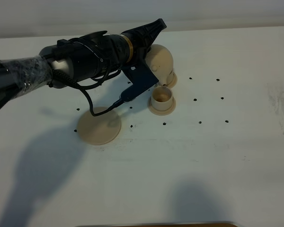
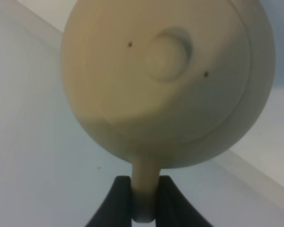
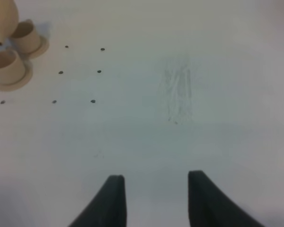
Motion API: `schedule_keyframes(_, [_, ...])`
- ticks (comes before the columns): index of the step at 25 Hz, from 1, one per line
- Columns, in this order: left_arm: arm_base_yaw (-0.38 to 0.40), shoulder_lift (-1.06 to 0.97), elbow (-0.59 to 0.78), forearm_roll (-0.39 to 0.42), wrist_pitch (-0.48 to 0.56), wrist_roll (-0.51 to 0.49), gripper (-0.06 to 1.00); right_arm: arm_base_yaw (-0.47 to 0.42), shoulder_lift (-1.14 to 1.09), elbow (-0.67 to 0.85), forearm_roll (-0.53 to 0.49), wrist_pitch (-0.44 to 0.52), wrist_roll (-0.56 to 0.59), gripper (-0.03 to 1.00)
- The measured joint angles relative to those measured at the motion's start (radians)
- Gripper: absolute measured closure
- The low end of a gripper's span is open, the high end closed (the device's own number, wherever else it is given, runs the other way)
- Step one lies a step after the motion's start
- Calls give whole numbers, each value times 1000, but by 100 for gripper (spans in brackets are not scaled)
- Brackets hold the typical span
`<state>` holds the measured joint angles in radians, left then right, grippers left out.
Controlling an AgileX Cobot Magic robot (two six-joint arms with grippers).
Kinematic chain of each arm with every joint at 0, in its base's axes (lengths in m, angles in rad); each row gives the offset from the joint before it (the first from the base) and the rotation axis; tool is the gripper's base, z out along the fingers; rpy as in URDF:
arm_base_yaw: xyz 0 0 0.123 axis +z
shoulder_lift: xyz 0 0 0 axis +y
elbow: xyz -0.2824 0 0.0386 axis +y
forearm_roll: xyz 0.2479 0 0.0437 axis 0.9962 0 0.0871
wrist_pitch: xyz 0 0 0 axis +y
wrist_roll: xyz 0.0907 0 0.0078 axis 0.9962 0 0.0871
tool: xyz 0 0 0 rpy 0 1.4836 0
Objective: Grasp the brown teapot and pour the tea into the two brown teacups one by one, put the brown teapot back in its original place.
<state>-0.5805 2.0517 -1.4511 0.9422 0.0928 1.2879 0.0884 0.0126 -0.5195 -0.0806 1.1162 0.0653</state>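
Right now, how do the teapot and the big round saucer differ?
The teapot is rounded and lidded; the big saucer is a flat disc. The teapot is held by its handle in the left end effector; the big saucer lies bare on the table. Both are pale beige-tan.

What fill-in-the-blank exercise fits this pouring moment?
1. The left gripper grips the brown teapot by its ____.
2. The near teacup stands ____, mouth up.
3. The wide saucer, the teapot's place, lies ____.
4. The right gripper holds ____.
Missing words: handle; upright; empty; nothing.
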Motion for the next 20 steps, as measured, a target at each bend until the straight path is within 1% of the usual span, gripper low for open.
schedule_keyframes(6, [0, 0, 0, 4, 0, 21, 78, 0, 0, 0, 0, 0, 0, 66])
schedule_keyframes(20, [-12, 0, 0, 26, 1, 27, 78, 0, 0, 0, 0, 0, 0, 66])
